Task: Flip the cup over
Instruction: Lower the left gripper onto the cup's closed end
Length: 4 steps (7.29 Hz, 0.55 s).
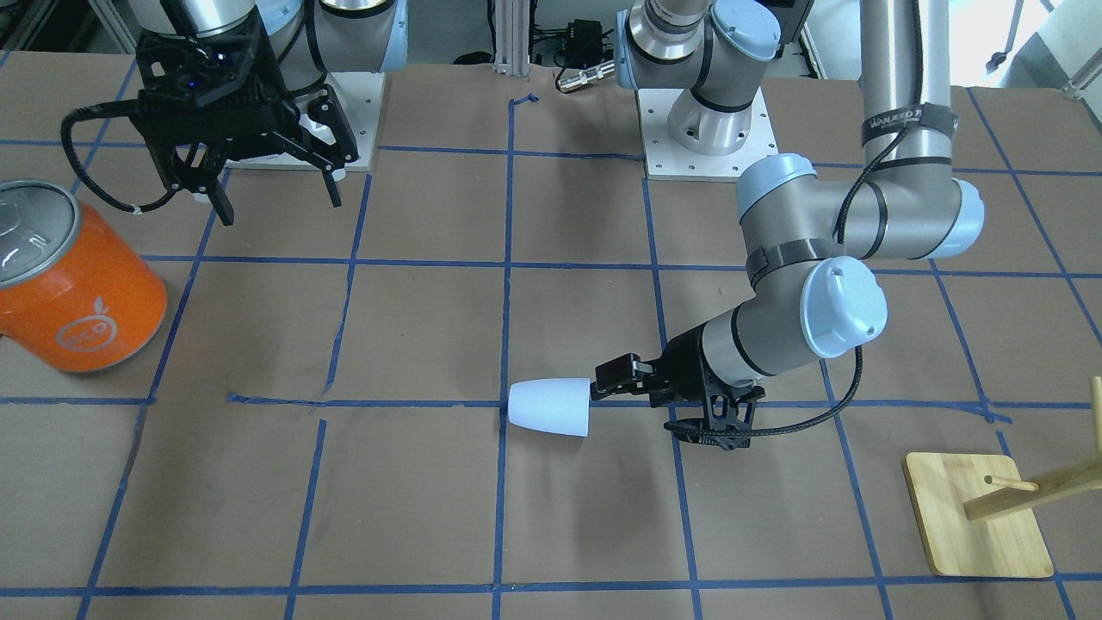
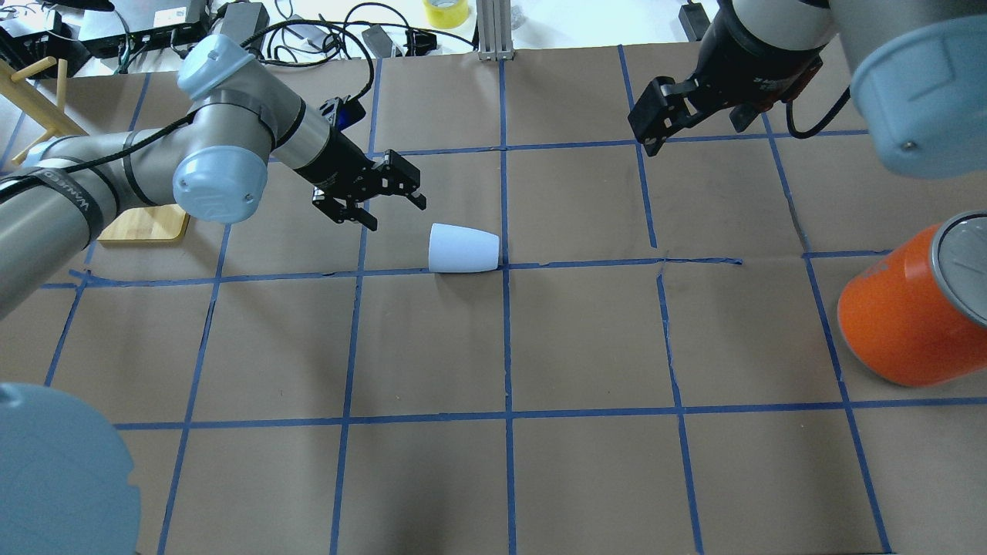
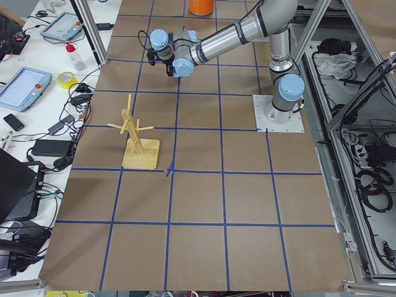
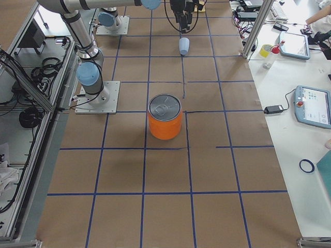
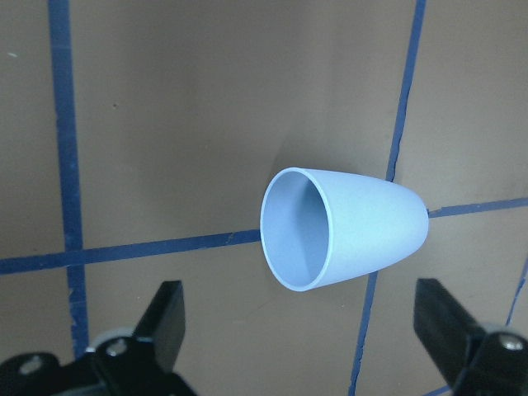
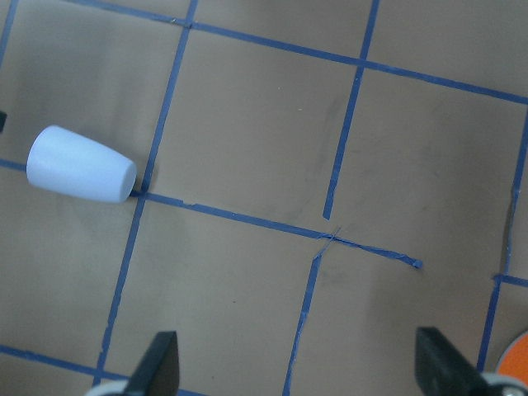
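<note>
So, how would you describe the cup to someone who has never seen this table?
On the brown table with its blue tape grid, look near the middle, before the left hand. The cup lies there on its side: small, pale bluish-white, far smaller than the orange can.

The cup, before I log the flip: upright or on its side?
On its side: the cup lies on the table, open rim facing the left gripper.

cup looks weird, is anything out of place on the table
The cup lies on its side, its open rim facing the open left gripper, not touching it. The blue tape near the middle is crooked and torn. The orange can stands upright.
</note>
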Motion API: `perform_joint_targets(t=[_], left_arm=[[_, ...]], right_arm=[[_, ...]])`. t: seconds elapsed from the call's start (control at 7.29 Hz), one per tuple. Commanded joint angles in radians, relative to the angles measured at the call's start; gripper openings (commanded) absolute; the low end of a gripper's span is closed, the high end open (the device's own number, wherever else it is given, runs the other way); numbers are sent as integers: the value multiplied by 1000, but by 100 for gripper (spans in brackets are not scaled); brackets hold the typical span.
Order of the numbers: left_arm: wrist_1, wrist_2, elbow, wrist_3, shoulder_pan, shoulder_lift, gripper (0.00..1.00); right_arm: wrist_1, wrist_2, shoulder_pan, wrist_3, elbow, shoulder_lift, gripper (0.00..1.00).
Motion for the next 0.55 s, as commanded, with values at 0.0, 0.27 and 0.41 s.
perform_joint_targets(t=[0.0,0.27,0.41], left_arm=[[76,-24,2,-13,-51,-71,100],[78,-51,0,-46,-60,-103,100],[78,-37,0,-49,-80,-103,100]], right_arm=[[26,-34,-1,83,-2,-5,100],[98,-55,-1,96,0,-24,100],[123,-55,-1,98,0,-25,100]])
